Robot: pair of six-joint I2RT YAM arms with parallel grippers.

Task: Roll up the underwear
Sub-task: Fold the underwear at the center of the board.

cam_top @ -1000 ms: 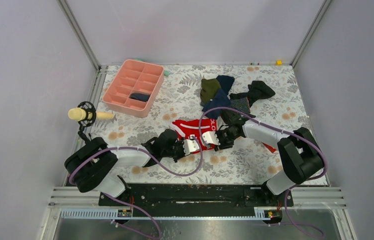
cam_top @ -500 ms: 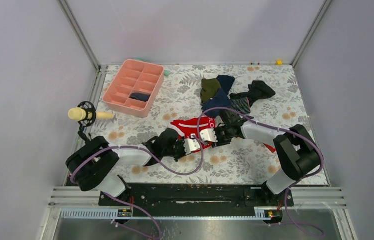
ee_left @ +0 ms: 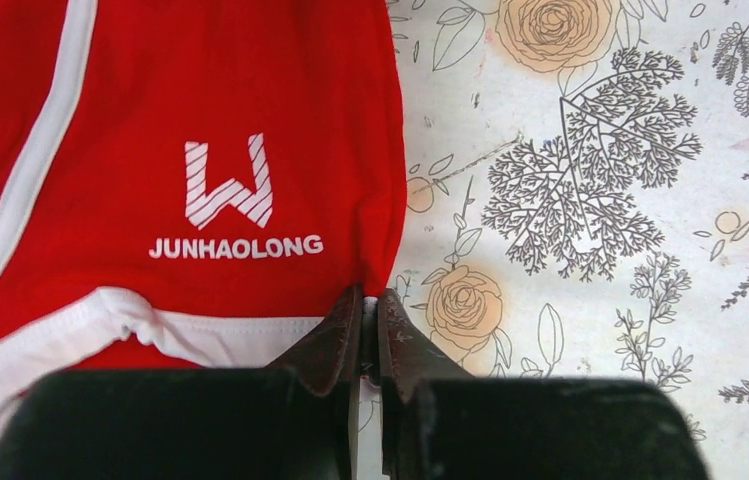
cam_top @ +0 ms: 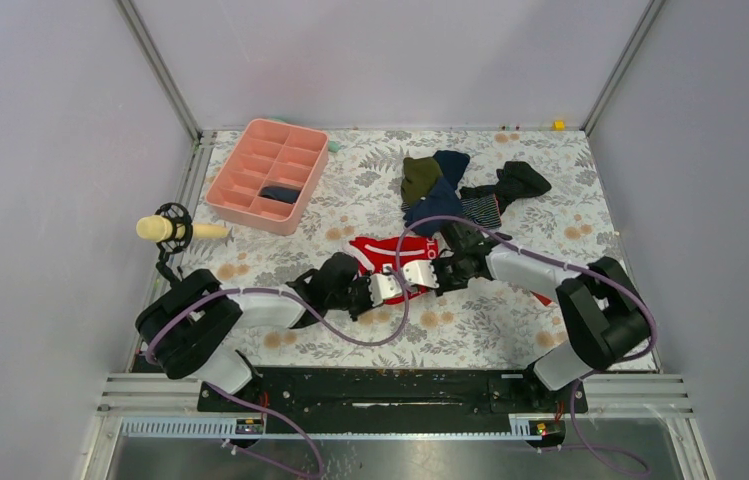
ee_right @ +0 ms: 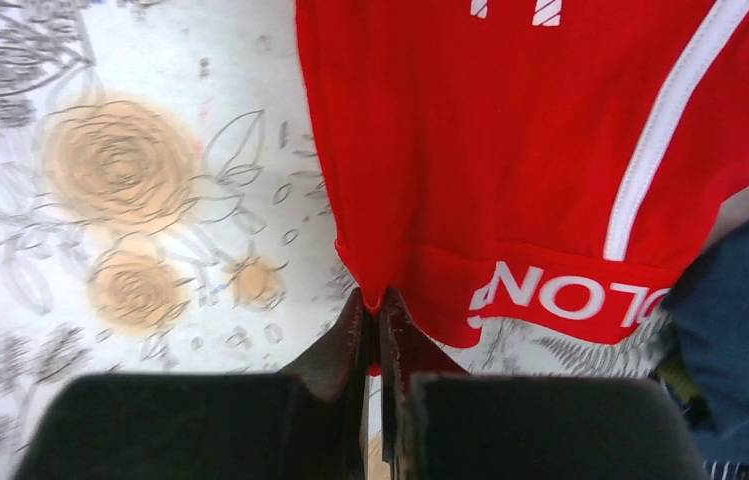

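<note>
The red underwear point(cam_top: 382, 252) lies mid-table on the floral cloth, with white trim and a white logo. In the left wrist view it point(ee_left: 170, 170) fills the upper left. My left gripper point(ee_left: 370, 305) is shut on its near corner by the white trim. In the right wrist view the underwear point(ee_right: 510, 150) fills the upper right. My right gripper point(ee_right: 378, 305) is shut on its red edge near the lettered band. From above, the left gripper point(cam_top: 387, 287) and right gripper point(cam_top: 418, 274) sit side by side at the garment's near edge.
A pink divided tray point(cam_top: 266, 174) stands at the back left with a dark item inside. Olive, navy and black garments point(cam_top: 450, 185) are piled behind the underwear. A yellow-tipped tool point(cam_top: 165, 229) sits at the left edge. Navy cloth point(ee_right: 740, 340) lies behind my right gripper.
Both grippers have shifted slightly away from the bases with the underwear's near edge, drawing closer together. The garment looks about the same in shape.
</note>
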